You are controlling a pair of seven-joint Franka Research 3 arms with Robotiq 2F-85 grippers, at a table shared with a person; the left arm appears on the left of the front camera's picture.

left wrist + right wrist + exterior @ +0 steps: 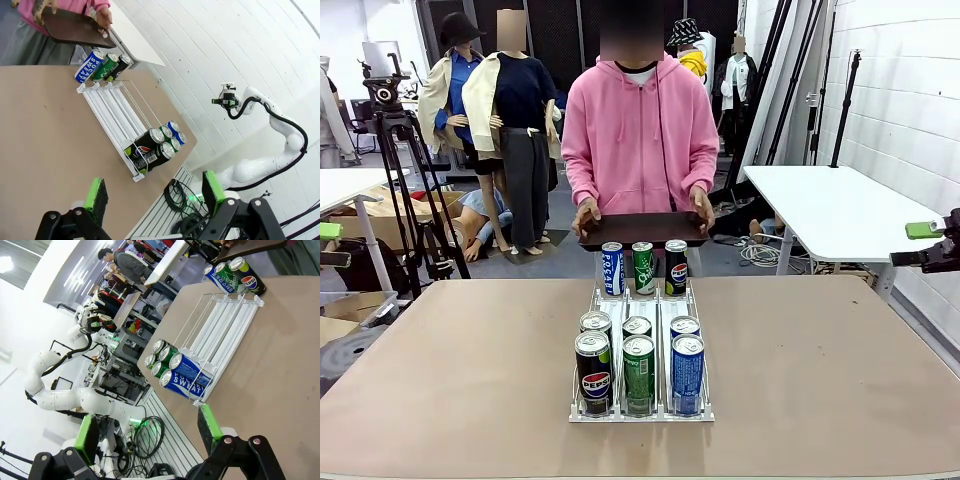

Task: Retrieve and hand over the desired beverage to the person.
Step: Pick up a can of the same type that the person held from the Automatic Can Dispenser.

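- Cans (639, 365) fill a white rack (655, 305), frame centre.
- Person (640, 130), upper centre, holds a dark tray (642, 230).
- Left gripper (152, 192) and right gripper (147, 432) hover beside the table, jaws wide apart, empty.

Before you, a tan table (450, 380) carries a clear three-lane rack (638, 303) at its middle, with the lanes running from your side toward the far edge. The near cans (639, 368), six of them, crowd the rack's near end, two deep in each lane. The far cans (643, 268), three abreast, stand upright at the other end. From the front view you cannot tell for sure whether they rest on the rack or on the tabletop itself.
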